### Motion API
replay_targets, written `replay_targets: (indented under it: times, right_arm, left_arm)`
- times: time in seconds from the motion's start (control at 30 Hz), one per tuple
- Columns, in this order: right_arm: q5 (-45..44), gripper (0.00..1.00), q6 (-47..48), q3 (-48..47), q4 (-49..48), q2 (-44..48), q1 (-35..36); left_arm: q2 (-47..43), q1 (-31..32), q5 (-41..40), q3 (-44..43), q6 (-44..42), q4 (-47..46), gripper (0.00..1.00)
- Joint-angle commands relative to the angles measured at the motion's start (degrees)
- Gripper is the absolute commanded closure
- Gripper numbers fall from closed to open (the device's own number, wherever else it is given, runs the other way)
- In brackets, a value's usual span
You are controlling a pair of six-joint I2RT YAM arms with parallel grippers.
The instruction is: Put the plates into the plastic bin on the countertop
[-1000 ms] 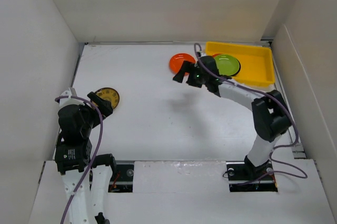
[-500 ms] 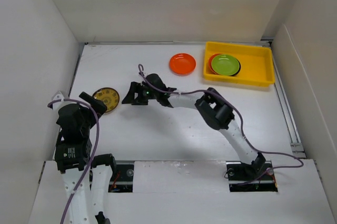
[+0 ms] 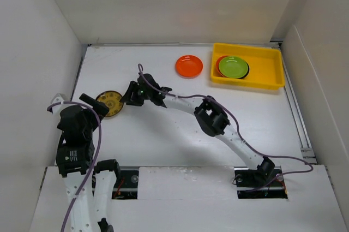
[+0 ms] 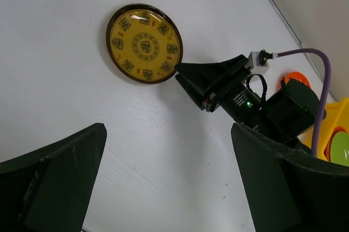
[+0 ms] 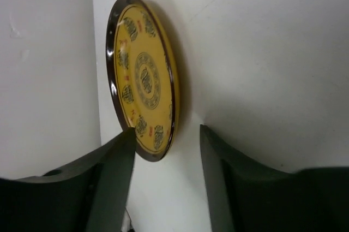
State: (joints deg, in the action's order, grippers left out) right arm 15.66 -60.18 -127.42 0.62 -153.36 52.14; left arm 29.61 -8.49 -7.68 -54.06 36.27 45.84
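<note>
Your right gripper (image 3: 127, 96) has swung from the yellow bin (image 3: 268, 70) to the brown-and-gold plate (image 3: 110, 103). The round plate lies flat, face up, at the surface's (image 3: 163, 134) left. Half-narrowed jaws straddle its rim. Your left gripper (image 4: 169, 183) hovers wide open.

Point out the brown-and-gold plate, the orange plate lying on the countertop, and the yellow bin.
brown-and-gold plate (image 4: 144, 43): left wrist view, its patterned centre.
orange plate (image 3: 188, 66): top external view, its centre.
yellow bin (image 3: 265, 69): top external view, bare floor in its right half.
</note>
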Motion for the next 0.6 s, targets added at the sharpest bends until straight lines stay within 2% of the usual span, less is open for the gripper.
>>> replay_targets:
  times: [0.0, 0.1, 0.2, 0.27, 0.43, 0.53, 0.57]
  right_arm:
    - [-3.09, 0.48, -2.13, -6.06, 6.84, -2.55, 0.42]
    - [-3.09, 0.55, -2.75, -12.30, 11.13, -5.45, 0.42]
    - [-1.78, 0.55, -3.88, -14.18, 11.51, -7.47, 0.42]
    - [-1.25, 0.64, -4.41, -14.88, 11.51, -8.00, 0.42]
    - [-0.20, 0.80, -4.42, -16.64, 12.03, -8.54, 0.42]
    - [0.86, 0.98, -4.94, -16.64, 12.03, -8.54, 0.42]
    - [1.56, 1.00, -4.94, -16.64, 11.16, -8.54, 0.42]
  left_arm:
    - [-0.77, -0.39, 0.30, -1.84, -0.76, -2.16, 0.00]
    - [-1.39, -0.39, -0.31, -1.84, -0.24, -2.16, 0.00]
    - [-3.85, -0.39, -0.32, -1.84, 0.29, -1.64, 0.00]
    - [-4.47, -0.39, -0.32, -1.84, 0.29, -1.64, 0.00]
    - [-5.00, -0.39, -0.32, -1.84, -0.24, -1.64, 0.00]
    - [-5.00, -0.39, -0.32, -1.84, -0.24, -1.64, 0.00]
    - [-5.00, -0.39, -0.32, -1.84, -0.24, -1.64, 0.00]
